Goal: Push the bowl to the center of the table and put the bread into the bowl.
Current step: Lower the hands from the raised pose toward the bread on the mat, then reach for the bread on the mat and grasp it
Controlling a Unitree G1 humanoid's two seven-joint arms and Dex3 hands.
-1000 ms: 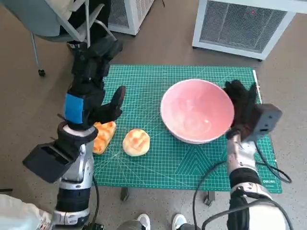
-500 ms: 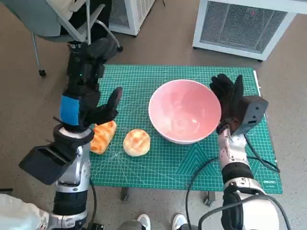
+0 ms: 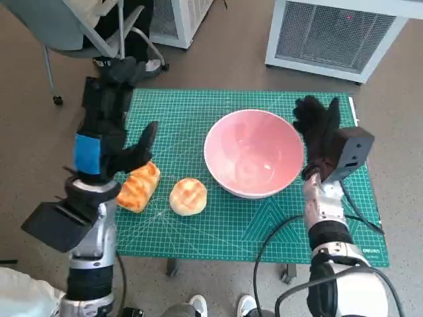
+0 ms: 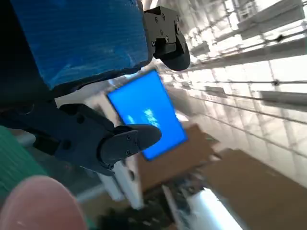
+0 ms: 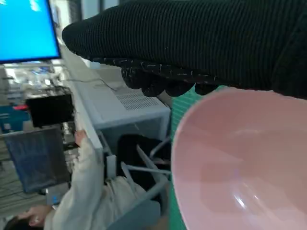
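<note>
Two hands, one bowl, two bread pieces, catalogued left to right in the head view.

1. Left hand (image 3: 106,135): raised over the left edge of the green cutting mat (image 3: 198,224), fingers spread, holding nothing. It has drifted a little left and slightly nearer over the past second, and the elongated bread (image 3: 137,187) beneath it now shows more fully. No contact with either bread.

2. Elongated bread: orange-brown, lying at the mat's left edge, near side, just below the left hand.

3. Round bread (image 3: 188,196): pale bun, just right of the elongated piece, apart from it, and just left of the bowl's near wall. Unmoved.

4. Pink bowl (image 3: 254,162): upright, empty, on the desk. A second ago it sat farther right; it has slid left and now rests roughly mid-mat, slightly right of centre. In the last half second it has hardly shifted.

5. Right hand (image 3: 318,135): gloved, fingers apart and upright, holding nothing, at the bowl's right rim. Whether it is touching the rim cannot be told; the right wrist view shows the glove just beside the rim (image 5: 230,96).

Judgement: the push looks nearly or wholly finished. Next comes picking up bread, probably with the left hand, which is nearest.
</note>
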